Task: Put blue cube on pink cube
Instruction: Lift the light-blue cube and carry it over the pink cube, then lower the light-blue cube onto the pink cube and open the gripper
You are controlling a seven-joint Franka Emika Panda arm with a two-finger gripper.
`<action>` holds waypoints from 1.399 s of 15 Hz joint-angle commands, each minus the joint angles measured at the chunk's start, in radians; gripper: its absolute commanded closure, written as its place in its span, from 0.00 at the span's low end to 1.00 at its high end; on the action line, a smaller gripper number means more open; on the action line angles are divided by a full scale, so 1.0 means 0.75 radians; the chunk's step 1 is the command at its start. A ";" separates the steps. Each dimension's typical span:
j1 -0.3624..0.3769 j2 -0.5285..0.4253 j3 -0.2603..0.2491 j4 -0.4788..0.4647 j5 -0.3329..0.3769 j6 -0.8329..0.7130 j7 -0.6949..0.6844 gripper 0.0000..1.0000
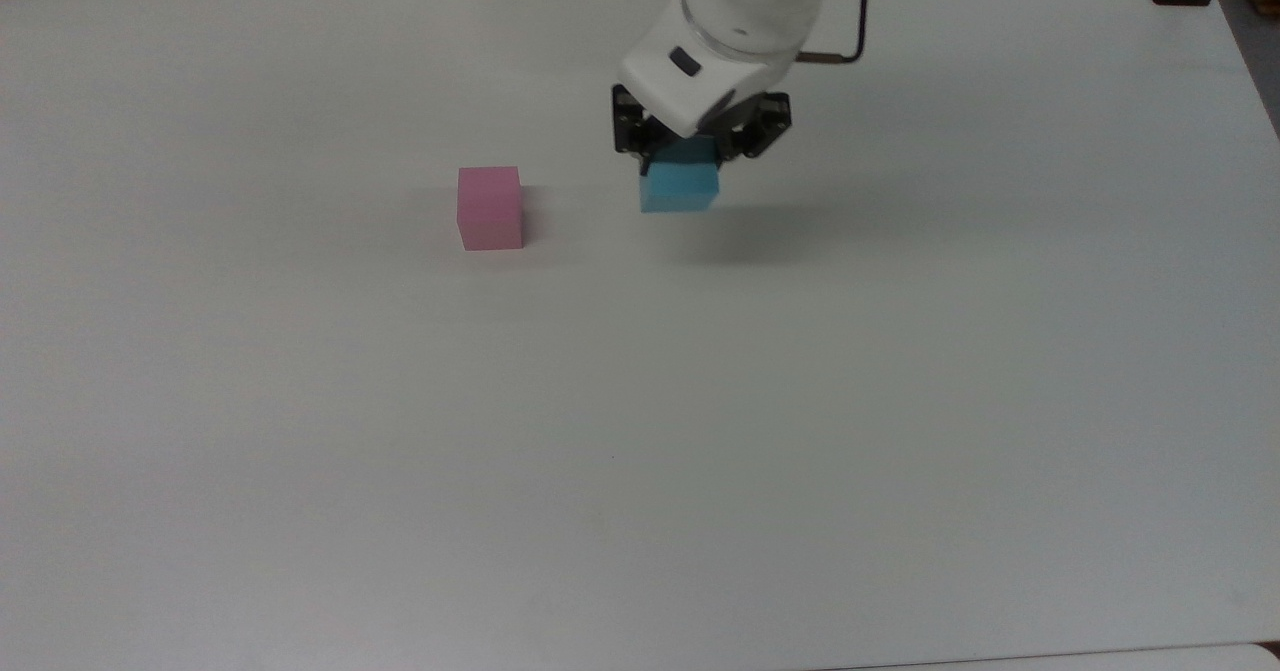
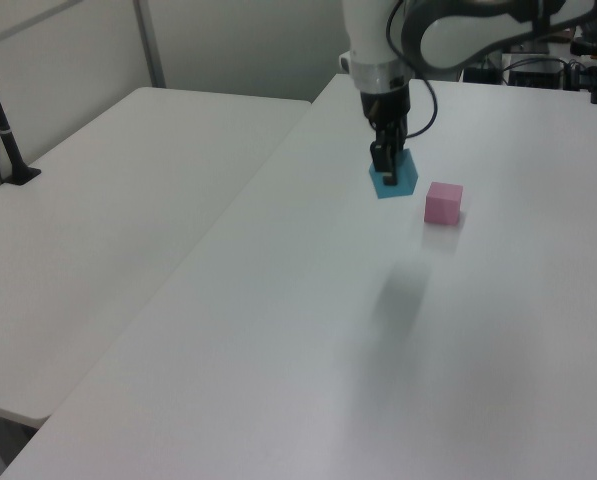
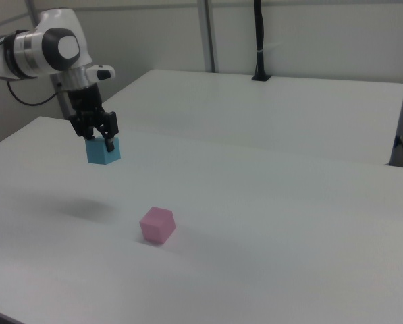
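Observation:
The blue cube hangs in the air, held from above by my gripper, which is shut on it. Its shadow lies on the table well below it. The pink cube rests on the white table. In the top view the blue cube is to the right of the pink cube, about two cube widths away. In the right view the blue cube is above and to the left of the pink cube.
A second white table adjoins this one. A black pole is clamped at its far edge. The arm's cable trails beside the wrist.

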 commanded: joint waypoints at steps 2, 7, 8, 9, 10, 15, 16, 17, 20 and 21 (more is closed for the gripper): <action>-0.051 -0.101 -0.019 -0.105 0.043 -0.006 -0.077 0.63; -0.137 -0.375 -0.019 -0.522 0.045 0.331 -0.081 0.63; -0.163 -0.389 -0.019 -0.557 0.045 0.366 -0.083 0.63; -0.184 -0.389 -0.021 -0.562 0.043 0.369 -0.089 0.63; -0.210 -0.399 -0.025 -0.574 0.043 0.369 -0.097 0.63; -0.264 -0.406 -0.029 -0.678 -0.003 0.409 -0.191 0.63; -0.282 -0.408 -0.029 -0.691 -0.018 0.410 -0.216 0.63; -0.292 -0.418 -0.029 -0.715 -0.026 0.414 -0.236 0.63; -0.327 -0.428 -0.029 -0.746 -0.042 0.422 -0.288 0.63; -0.335 -0.430 -0.029 -0.748 -0.045 0.422 -0.306 0.63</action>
